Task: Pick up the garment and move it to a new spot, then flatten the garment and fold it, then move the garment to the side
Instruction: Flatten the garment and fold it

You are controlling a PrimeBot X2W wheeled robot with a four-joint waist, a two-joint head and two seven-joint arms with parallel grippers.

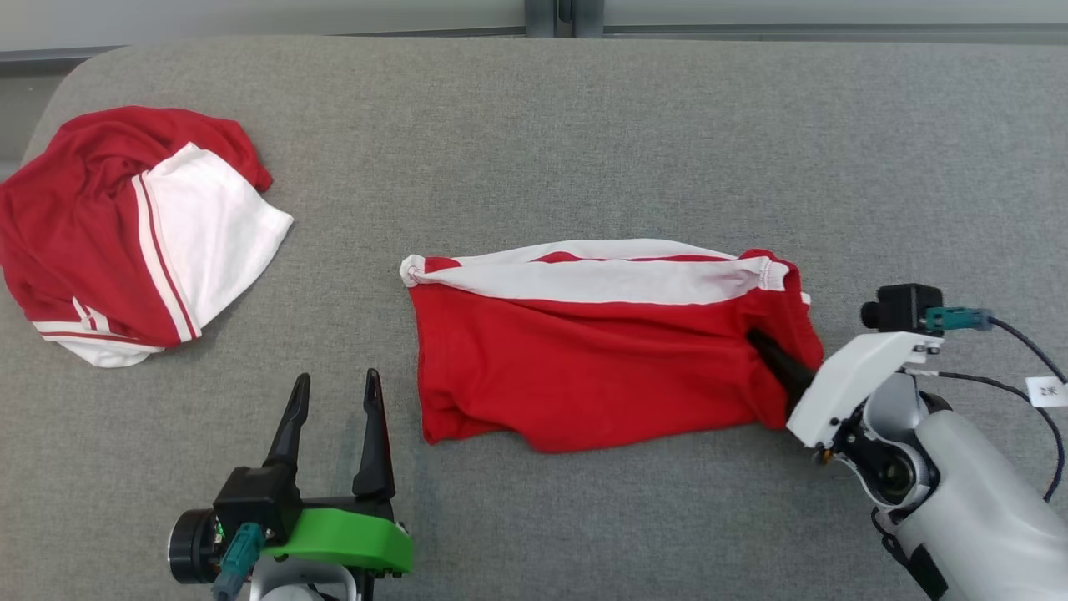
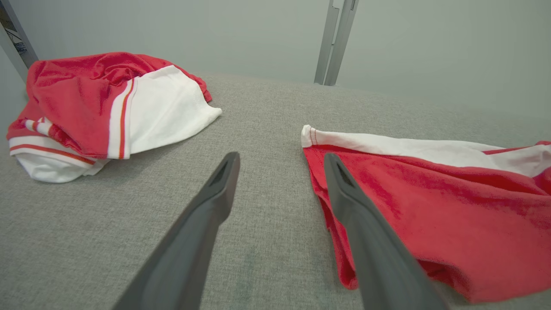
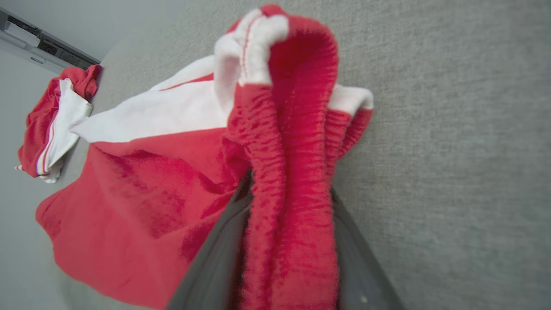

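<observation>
Garment bunched between right jaws, seemingly pinched; left jaws spread, nearby

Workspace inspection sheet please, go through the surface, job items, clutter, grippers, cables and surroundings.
Surface: grey fabric surface, nothing spilled.
Job's things: middle garment, red with white band, roughly flat, right end bunched.
Clutter: second garment, red and white, crumpled far left.
Grippers: left gripper open near the garment's left edge; right gripper shut on its bunched right end.
Cables: black cable with white tag by right wrist.
Surroundings: pale wall, metal upright.
</observation>
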